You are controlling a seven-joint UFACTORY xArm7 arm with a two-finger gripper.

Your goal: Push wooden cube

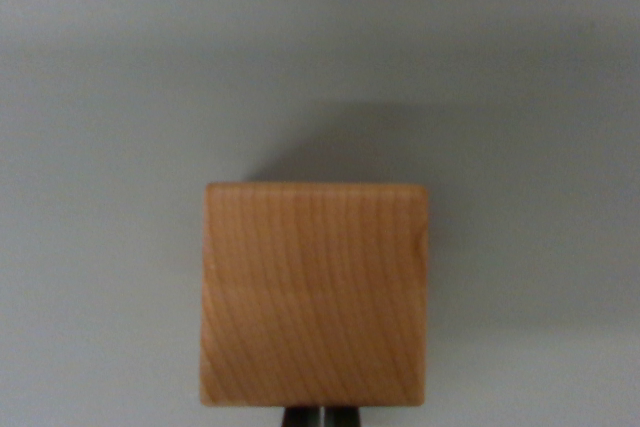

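A light wooden cube (315, 292) with visible grain fills the lower middle of the wrist view, resting on a plain grey surface (100, 147). Its shadow falls behind it toward the upper right. At the very bottom edge, just below the cube, two dark fingertips of my gripper (320, 417) show side by side with only a thin slit between them. They sit right against the cube's near face; nothing is held between them.
Only the flat grey surface surrounds the cube on the left, right and far side. No other objects or edges are in view.
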